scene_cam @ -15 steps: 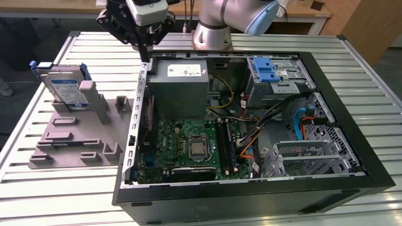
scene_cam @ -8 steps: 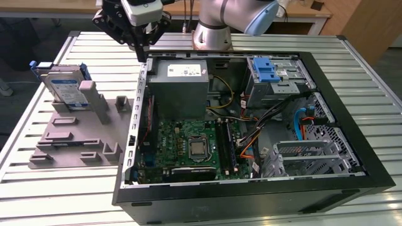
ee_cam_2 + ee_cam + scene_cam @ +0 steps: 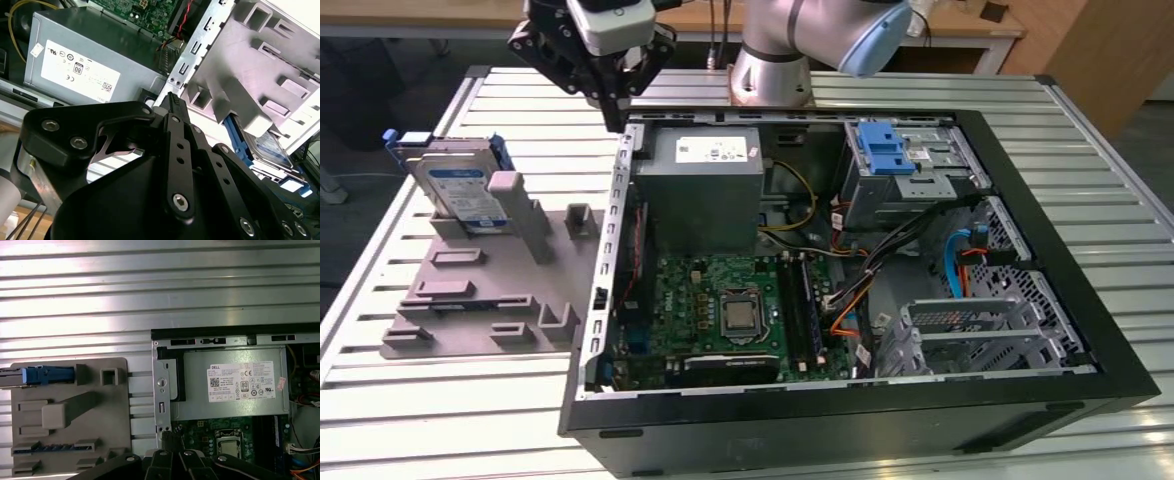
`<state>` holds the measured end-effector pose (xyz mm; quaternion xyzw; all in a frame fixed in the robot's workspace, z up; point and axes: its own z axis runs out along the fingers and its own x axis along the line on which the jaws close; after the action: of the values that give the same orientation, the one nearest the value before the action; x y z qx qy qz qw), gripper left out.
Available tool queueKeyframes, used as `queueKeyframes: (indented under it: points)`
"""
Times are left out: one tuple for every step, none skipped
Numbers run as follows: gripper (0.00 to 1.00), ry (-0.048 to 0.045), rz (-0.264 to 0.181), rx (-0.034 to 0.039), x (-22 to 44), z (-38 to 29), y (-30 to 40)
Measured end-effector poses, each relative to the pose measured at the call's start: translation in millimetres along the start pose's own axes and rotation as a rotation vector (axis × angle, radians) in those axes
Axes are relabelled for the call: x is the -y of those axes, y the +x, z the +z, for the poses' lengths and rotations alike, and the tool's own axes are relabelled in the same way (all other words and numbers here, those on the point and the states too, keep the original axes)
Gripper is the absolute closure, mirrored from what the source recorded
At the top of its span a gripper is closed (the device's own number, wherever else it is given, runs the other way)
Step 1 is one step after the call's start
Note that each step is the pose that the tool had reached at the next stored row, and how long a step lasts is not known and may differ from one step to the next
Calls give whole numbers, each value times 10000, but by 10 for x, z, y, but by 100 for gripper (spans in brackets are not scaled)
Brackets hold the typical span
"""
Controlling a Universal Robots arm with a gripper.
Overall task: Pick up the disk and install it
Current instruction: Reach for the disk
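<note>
**Gripper.** The gripper (image 3: 610,118) hangs over the far corner of the open computer case (image 3: 854,425), at about 11 o'clock in the exterior view. It is close beside the power supply (image 3: 707,185). Its fingers appear to be together with nothing between them. The angle is poor, so take this as likely rather than certain.

**Location of the disk.** The disk (image 3: 460,190) is not in the gripper. It stands on edge, leaning slightly, in a slot of the grey holder plate (image 3: 467,300). The plate lies on the slatted table (image 3: 400,410) just outside the case, at about 9 o'clock in the exterior view. From the gripper the disk lies toward 8 o'clock, well apart. The first wrist view shows the upper edge of its blue frame (image 3: 47,375) from above.

**Handling notes (judgement).**
- The disk is a rigid metal body and will not flex. It is probably fairly heavy for its size.
- The bare metal faces look smooth and may slip under a light pinch.
- The mechanism is likely sensitive to shock, so knocks against the holder or the case are to be avoided.
- The best hold is the upper part that stands clear of the slot, with the fingers closing across the thin dimension, one pad on each broad face.
- The plastic frame gives more friction than metal but may yield under a hard squeeze.
</note>
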<state>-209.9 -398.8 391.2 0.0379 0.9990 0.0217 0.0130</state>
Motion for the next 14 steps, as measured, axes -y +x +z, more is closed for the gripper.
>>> queueKeyframes:
  points:
    - [89, -1, 0, 0, 1, 1, 6]
    - [89, -1, 0, 1, 1, 1, 12]
    - [89, -1, 0, 0, 1, 1, 18]
    - [89, -1, 0, 1, 2, 2, 23]
    - [89, -1, 0, 1, 2, 2, 29]
    - [89, 0, 0, 0, 3, 2, 34]
    - [89, 0, 0, 0, 3, 2, 40]
    - [89, 0, 0, -1, 4, 2, 47]
    - [89, -1, 0, 1, 4, 3, 53]
    - [89, -1, 0, 1, 5, 4, 59]
    - [89, 0, 0, 0, 5, 4, 66]
    - [89, 0, -1, 0, 6, 4, 73]
    - [89, -1, 0, 0, 6, 5, 79]
    - [89, -1, 0, 0, 7, 5, 85]
